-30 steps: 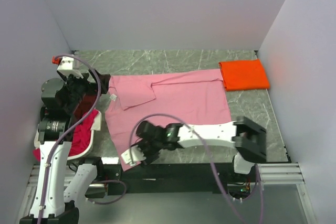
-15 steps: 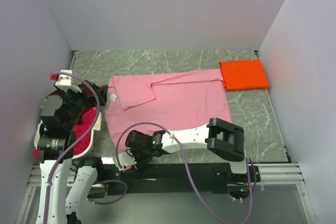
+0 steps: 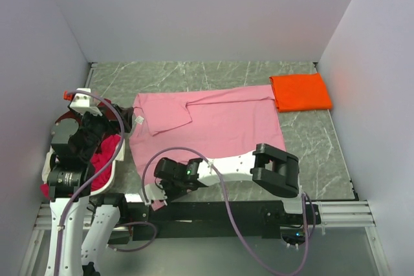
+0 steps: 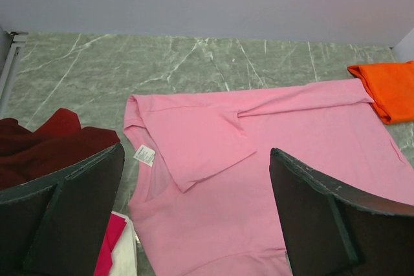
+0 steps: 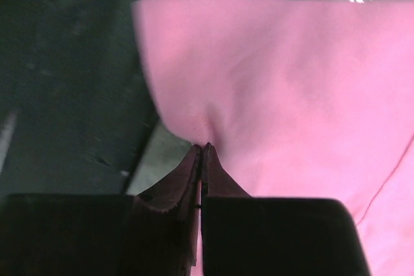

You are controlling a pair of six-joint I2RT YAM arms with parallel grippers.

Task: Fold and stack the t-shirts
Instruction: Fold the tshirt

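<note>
At the near left edge of the grey-green marbled counter, the right gripper has its jaws shut tight on the near corner of the light pink cloth t-shirt, and a small pucker of cloth rises at the tips. That corner lies over the dark frame below the edge. The right arm's white link lies across the shirt's near hem and hides it from above. The rest of the shirt is spread flat, one sleeve folded inward, with a white label at the collar. A folded bright orange t-shirt touches its far right corner. The left gripper hangs with its jaws wide and empty, above a dark maroon cloth and a magenta-red cloth bunched in a white-rimmed container just left of the pink shirt.
</note>
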